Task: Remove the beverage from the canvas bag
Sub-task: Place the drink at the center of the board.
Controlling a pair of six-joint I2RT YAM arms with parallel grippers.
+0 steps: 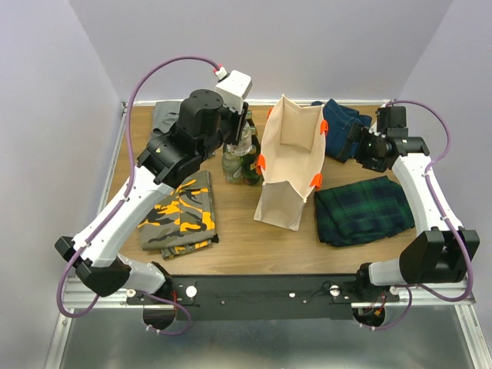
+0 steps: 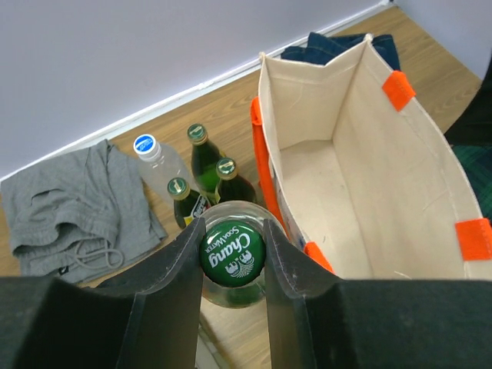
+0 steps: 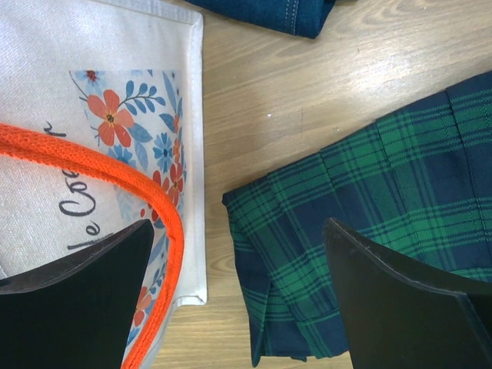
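Note:
The canvas bag (image 1: 290, 165) stands open in the middle of the table, cream with orange handles. In the left wrist view, the part of the canvas bag (image 2: 369, 177) interior that shows is bare cloth. My left gripper (image 2: 233, 233) is shut on the green-capped neck of a clear soda water bottle (image 2: 233, 254), the beverage. It is held upright just outside the bag's left wall, beside other bottles. From above, the left gripper (image 1: 242, 142) is over that bottle cluster. My right gripper (image 3: 238, 227) is open with nothing between its fingers. The right gripper (image 1: 355, 144) hangs off the bag's right side.
Three green bottles (image 2: 226, 167) and a clear blue-capped bottle (image 2: 146, 144) stand left of the bag. Grey clothing (image 2: 69, 207) lies at the back left and camouflage clothing (image 1: 181, 211) at the front left. A tartan garment (image 1: 361, 209) and jeans (image 1: 346, 119) lie on the right.

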